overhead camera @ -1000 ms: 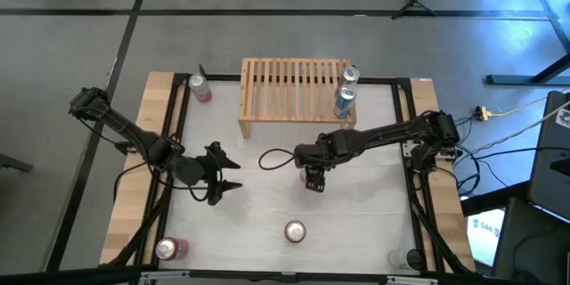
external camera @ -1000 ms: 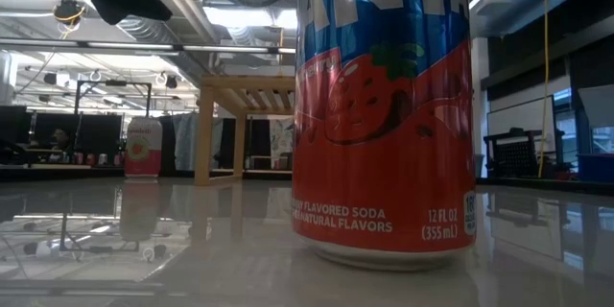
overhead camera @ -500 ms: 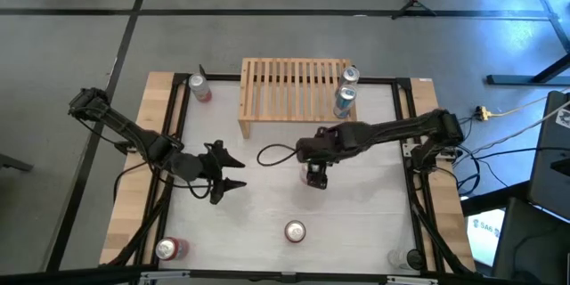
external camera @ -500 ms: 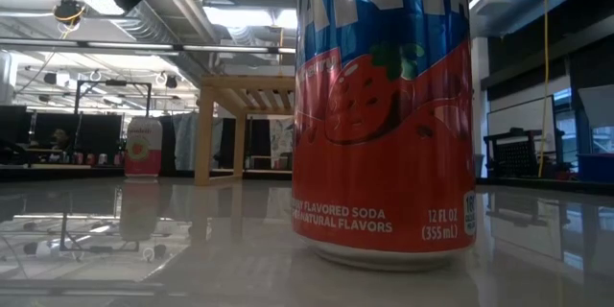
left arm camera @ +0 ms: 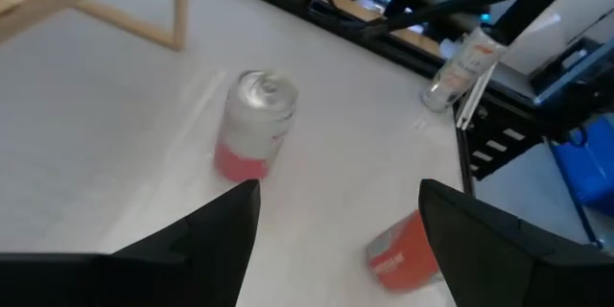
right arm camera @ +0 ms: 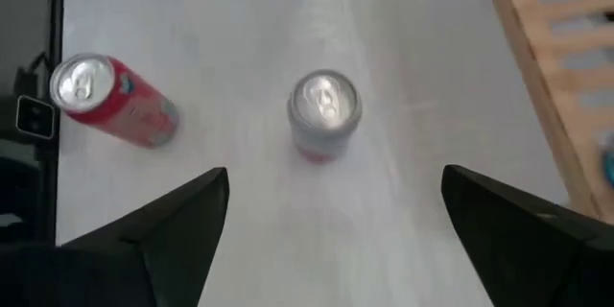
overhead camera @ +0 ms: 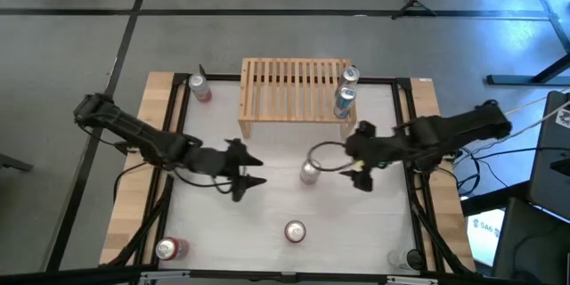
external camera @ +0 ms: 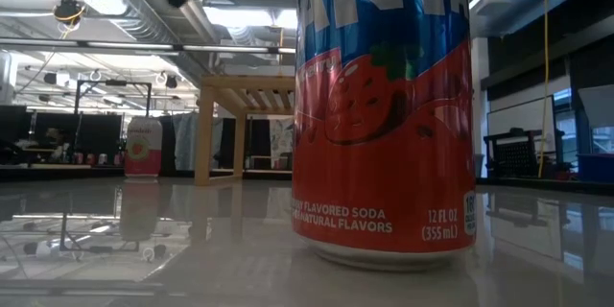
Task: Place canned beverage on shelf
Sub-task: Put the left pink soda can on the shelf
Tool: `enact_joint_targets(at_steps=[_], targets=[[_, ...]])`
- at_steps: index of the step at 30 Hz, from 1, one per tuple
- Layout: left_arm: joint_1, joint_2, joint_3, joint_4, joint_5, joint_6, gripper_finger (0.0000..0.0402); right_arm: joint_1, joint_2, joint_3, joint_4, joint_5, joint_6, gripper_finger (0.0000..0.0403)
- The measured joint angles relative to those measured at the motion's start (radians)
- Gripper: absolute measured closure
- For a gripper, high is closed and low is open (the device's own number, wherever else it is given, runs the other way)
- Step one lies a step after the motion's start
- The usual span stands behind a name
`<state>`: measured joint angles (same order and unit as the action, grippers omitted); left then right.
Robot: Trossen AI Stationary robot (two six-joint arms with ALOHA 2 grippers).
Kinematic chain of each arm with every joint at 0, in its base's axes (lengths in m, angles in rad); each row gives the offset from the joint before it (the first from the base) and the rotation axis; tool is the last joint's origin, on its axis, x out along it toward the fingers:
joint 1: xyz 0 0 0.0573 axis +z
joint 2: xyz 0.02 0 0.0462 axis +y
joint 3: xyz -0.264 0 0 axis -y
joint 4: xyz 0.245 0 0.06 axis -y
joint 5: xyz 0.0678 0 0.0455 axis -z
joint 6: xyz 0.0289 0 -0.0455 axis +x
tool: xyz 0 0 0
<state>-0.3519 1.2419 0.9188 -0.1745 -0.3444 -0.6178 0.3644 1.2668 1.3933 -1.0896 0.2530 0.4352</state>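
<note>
Cans stand scattered over the white table (overhead camera: 267, 223), and both arms hang above its middle. Left gripper (overhead camera: 249, 168) hovers with its fingers (left arm camera: 206, 235) spread wide and nothing between them; just ahead of it, in the gap between the two grippers, a silver-topped can with a pink base (overhead camera: 309, 172) stands upright on the table, clear of both. Right gripper (overhead camera: 360, 175) hovers on the far side of that can, its fingers (right arm camera: 182, 221) also wide apart and holding nothing; its wrist view looks down on the same can (right arm camera: 323, 110) with a red can (right arm camera: 110, 99) farther off beyond it.

Nearer the front edge than either gripper, a red can (overhead camera: 295, 232) stands alone, the one that fills the low view (external camera: 384, 115). Another red can (overhead camera: 166, 249) sits at the front corner on the left arm's side, and a whitish can with orange-red print sits at the front corner on the right arm's side.

Behind both grippers, at the back of the table, stands the shelf (overhead camera: 285, 89), a low light-wood rack with a slatted top. Two blue cans (overhead camera: 346, 96) stand upright on its end nearest the right arm. A pink can (overhead camera: 199, 87) stands on the table just beside the shelf's other end
</note>
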Motion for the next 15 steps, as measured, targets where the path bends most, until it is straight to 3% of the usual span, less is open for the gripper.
enact_joint_targets(at_steps=[4,9,15], targets=[[0.058,0.137,0.129,0.006,0.138,0.025,0.0122,0.075,-0.118,-0.123,0.026,0.047,0.091,0.0034],[0.090,0.306,0.282,0.006,0.139,0.133,0.0122,0.171,-0.220,-0.251,0.095,0.051,0.190,0.0034],[0.151,0.491,0.410,0.003,0.126,0.208,0.0122,0.265,-0.256,-0.333,0.100,0.051,0.261,0.0033]])
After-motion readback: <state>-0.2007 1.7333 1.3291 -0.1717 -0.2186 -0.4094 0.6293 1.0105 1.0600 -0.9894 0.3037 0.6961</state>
